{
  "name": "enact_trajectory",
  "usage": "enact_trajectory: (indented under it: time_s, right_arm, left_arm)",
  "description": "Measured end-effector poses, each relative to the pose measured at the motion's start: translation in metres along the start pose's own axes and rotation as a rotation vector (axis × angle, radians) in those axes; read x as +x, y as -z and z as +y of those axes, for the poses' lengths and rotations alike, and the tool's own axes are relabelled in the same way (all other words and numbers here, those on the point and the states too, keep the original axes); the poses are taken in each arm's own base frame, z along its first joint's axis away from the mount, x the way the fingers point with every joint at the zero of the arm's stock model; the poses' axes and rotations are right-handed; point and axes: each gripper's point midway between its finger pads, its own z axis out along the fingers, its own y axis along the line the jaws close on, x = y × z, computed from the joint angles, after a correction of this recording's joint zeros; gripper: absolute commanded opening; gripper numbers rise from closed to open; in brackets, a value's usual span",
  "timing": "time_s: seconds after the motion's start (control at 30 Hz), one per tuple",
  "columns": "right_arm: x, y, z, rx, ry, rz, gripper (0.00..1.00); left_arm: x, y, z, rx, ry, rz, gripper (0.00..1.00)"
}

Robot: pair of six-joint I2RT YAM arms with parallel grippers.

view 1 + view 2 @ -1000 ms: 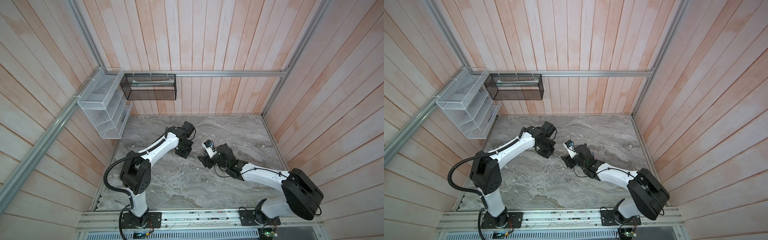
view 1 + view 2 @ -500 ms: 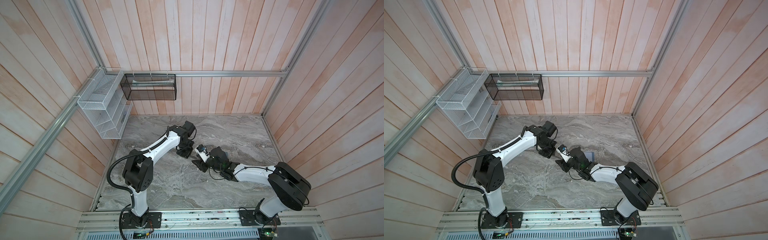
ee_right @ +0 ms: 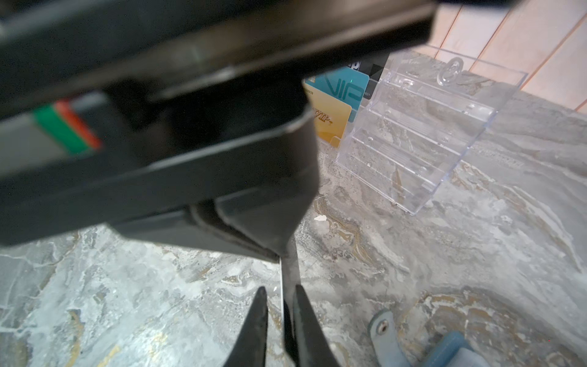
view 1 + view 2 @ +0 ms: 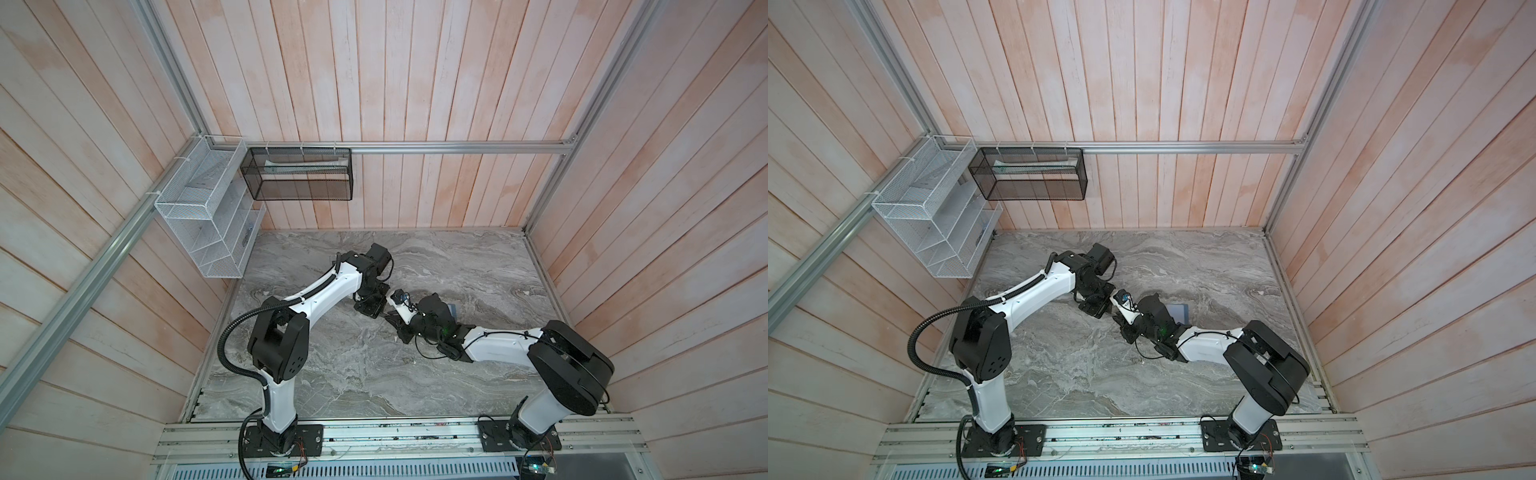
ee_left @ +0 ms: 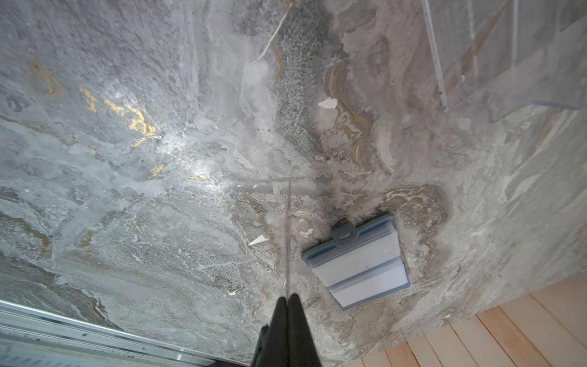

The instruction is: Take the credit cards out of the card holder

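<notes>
The card holder (image 5: 355,260) lies open and flat on the marble, pale sleeves up, its snap tab (image 5: 344,233) sticking out. In both top views it shows as a blue patch (image 4: 1177,311) behind the right arm. My left gripper (image 5: 288,295) is shut on a thin dark credit card (image 5: 288,238), held upright and seen edge-on. My right gripper (image 3: 280,287) has come up to that same card (image 3: 290,270). Its jaws straddle the card, one against it and the other a sliver away. The two grippers meet mid-table (image 4: 384,313).
A clear acrylic slotted rack (image 3: 422,133) stands close behind, with a teal card (image 3: 346,85), a gold card (image 3: 330,120) and a black card (image 3: 374,70) beside it. A white wire basket (image 4: 199,216) and a black mesh basket (image 4: 299,174) hang on the walls.
My right arm has swung left up to the left gripper, and its jaws have narrowed from wide open to nearly shut around the card. The left arm has stayed put.
</notes>
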Motion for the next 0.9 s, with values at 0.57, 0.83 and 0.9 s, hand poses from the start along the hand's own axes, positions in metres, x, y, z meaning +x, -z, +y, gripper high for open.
enact_trajectory:
  time_s: [0.57,0.83,0.9]
  right_arm:
    - [-0.003,0.0,-0.001,0.007,0.028,-0.002,0.0]
    - [-0.013,-0.002,-0.001,0.003,0.03,-0.018,0.0]
    - [-0.016,-0.002,-0.001,0.002,0.031,-0.021,0.0]
  left_arm:
    - [-0.006,0.003,0.0,0.034,-0.02,0.008,0.24]
    - [-0.026,0.031,-0.006,0.125,-0.013,-0.038,0.7]
    - [-0.033,0.04,-0.007,0.153,-0.013,-0.056,0.92]
